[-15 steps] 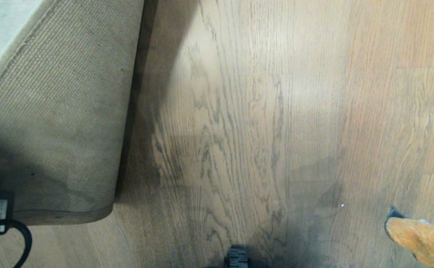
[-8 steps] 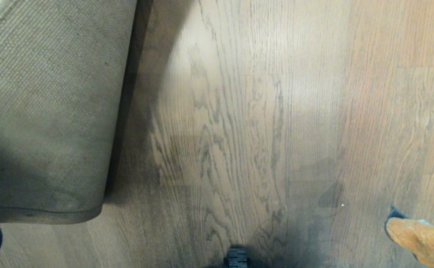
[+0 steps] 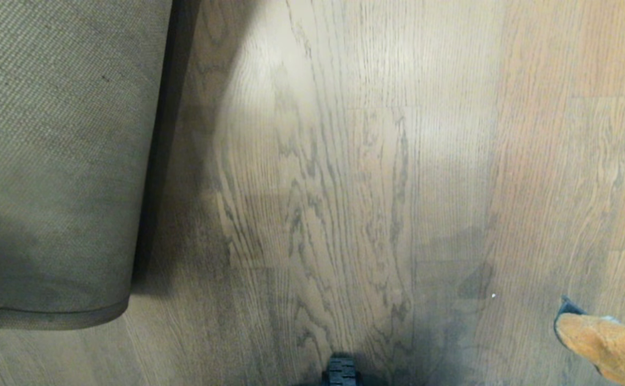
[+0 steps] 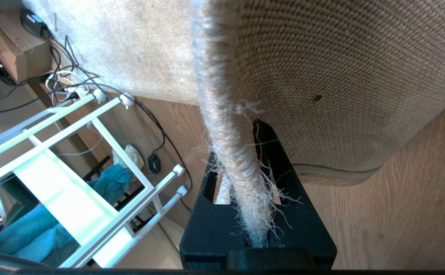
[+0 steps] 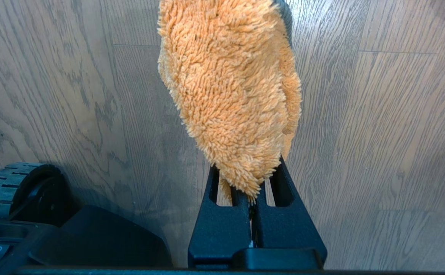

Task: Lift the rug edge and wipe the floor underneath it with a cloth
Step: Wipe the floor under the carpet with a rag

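Head view: the rug edge (image 3: 50, 316) hangs lifted, tan backing showing, over the floor (image 3: 344, 187); the cloth (image 3: 607, 346) pokes in low at the robot's right.

Left wrist view: the left gripper (image 4: 245, 198) has its jaws clenched on the rug edge (image 4: 237, 164) (frayed pile running between them).

Right wrist view: the right gripper (image 5: 255, 214) grasps the cloth (image 5: 230, 88), which extends beyond its jaws above the floor (image 5: 379, 133).
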Available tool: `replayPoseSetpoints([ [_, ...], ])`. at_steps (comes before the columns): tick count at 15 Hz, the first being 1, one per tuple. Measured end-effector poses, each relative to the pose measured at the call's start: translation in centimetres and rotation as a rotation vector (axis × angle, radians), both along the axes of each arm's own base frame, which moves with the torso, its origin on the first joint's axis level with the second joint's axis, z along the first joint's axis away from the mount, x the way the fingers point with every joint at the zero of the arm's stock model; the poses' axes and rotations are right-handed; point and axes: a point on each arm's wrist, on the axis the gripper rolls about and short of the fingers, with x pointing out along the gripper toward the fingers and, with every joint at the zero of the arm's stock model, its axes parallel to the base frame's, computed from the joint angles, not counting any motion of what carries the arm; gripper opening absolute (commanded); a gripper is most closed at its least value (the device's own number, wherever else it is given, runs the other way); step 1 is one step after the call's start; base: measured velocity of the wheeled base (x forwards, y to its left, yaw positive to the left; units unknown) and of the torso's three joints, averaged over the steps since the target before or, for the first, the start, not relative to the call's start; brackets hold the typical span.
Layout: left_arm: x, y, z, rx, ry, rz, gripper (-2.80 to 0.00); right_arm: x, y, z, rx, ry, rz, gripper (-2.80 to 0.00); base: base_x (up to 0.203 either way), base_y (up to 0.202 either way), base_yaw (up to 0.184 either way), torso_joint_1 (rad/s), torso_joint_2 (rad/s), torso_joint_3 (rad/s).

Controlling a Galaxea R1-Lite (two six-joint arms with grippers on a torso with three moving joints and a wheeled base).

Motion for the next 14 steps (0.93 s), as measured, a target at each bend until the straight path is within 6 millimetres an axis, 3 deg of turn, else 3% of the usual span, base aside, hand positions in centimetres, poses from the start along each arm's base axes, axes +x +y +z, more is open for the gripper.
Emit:
replayPoseSetpoints([
  [8,-0.1,0.0,-0.3,-0.027,0.006,-0.065,-2.8,0.0,0.0,0.0,0.0,-0.001,0.0,-2.8,0.0,0.0,0.0,0.0,0.0,0.0],
  [14,1.4,-0.8,0.0,-0.068,0.046,-0.162,-2.8,0.0,0.0,0.0,-0.001,0.0,0.0,-2.8,0.0,0.0,0.0,0.0,0.0,0.0],
])
